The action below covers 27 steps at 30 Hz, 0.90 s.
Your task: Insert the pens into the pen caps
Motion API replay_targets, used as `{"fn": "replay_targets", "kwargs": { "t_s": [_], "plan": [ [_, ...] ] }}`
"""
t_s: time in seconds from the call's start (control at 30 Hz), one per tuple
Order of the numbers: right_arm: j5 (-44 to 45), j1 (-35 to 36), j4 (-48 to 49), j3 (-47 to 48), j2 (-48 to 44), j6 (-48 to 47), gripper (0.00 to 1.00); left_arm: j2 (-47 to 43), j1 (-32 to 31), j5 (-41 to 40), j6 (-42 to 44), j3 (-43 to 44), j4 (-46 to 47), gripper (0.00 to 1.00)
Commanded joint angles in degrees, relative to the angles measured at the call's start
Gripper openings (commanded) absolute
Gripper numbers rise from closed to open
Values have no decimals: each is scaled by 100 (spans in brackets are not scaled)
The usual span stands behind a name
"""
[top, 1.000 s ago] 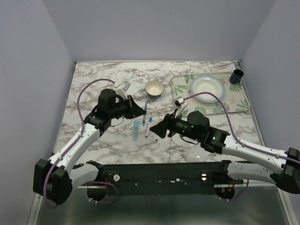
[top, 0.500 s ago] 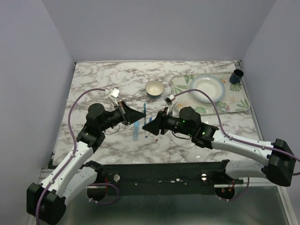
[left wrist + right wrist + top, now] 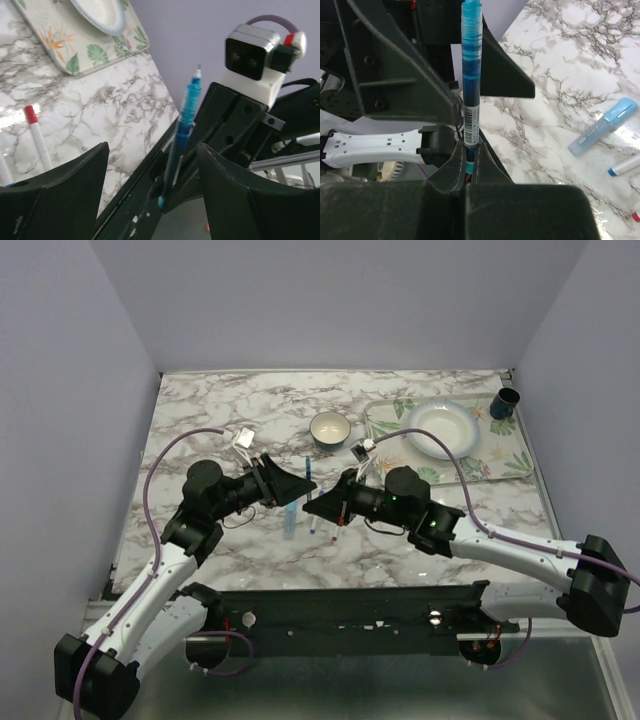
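Note:
A blue translucent pen (image 3: 471, 75) with a barcode label stands upright in my right gripper (image 3: 468, 148), which is shut on its lower end. My left gripper (image 3: 150, 150) is open, its fingers wide apart on either side of that pen (image 3: 185, 120) without touching it. From above, both grippers (image 3: 295, 488) (image 3: 314, 507) meet over the middle of the table with the pen (image 3: 308, 472) between them. On the marble lie a white pen with a red end (image 3: 37, 137) and a white pen with a blue tip (image 3: 625, 166). No pen caps can be made out for certain.
A light blue marker (image 3: 290, 518) lies below the left gripper. A small bowl (image 3: 330, 428) stands behind the grippers. A floral tray (image 3: 385, 420) at the right back holds a white plate (image 3: 440, 428), and a dark blue cup (image 3: 506, 403) stands at its far corner.
The right gripper came in from the right and shut on the blue pen. The left gripper, which had been shut on that pen, has opened off it.

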Motion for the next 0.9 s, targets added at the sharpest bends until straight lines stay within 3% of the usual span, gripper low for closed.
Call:
{"fn": "replay_targets", "kwargs": {
  "t_s": [0.0, 0.13, 0.17, 0.23, 0.3, 0.33, 0.43, 0.5, 0.6, 0.63, 0.77, 0.87],
  "plan": [
    [620, 20, -375, -65, -436, -89, 1, -59, -3, -858, 772, 838, -1218, 82],
    [841, 12, -446, -416, -831, -212, 1, 406, 6, -2552, 1643, 2034, -3183, 81],
    [867, 3, -455, -478, -910, -229, 1, 651, 23, -3408, 1792, 2262, -3468, 81],
    [938, -15, -551, -575, -1183, -273, 1, 855, 67, -4082, 2205, 2747, -3978, 81],
    [1051, -6, -657, -698, -1480, -370, 1, 1075, 207, -4688, 2582, 2914, -4068, 80],
    [1052, -6, -762, -742, -1596, -448, 1, 1136, 278, -4796, 3272, 2993, -3973, 80],
    [1307, -6, -911, -909, -2122, -546, 1, 1558, 708, -5332, 4164, 3213, -3954, 77],
    [1290, -6, -965, -988, -2360, -704, 1, 2163, 1094, -5551, 5235, 3485, -4199, 74],
    [1281, -15, -1166, -1041, -2835, -880, 1, 3157, 1420, -6701, 6318, 4276, -4658, 74],
    [1289, -15, -1306, -1067, -2923, -906, 1, 3341, 1725, -6652, 6363, 4582, -4666, 72],
    [1254, -6, -1745, -997, -3336, -1108, 1, 4560, 2414, -5162, 5995, 5488, -5051, 68],
    [1123, -6, -2036, -892, -3416, -1213, 1, 5422, 2773, -4955, 6266, 6140, -5395, 64]
  ]
}}
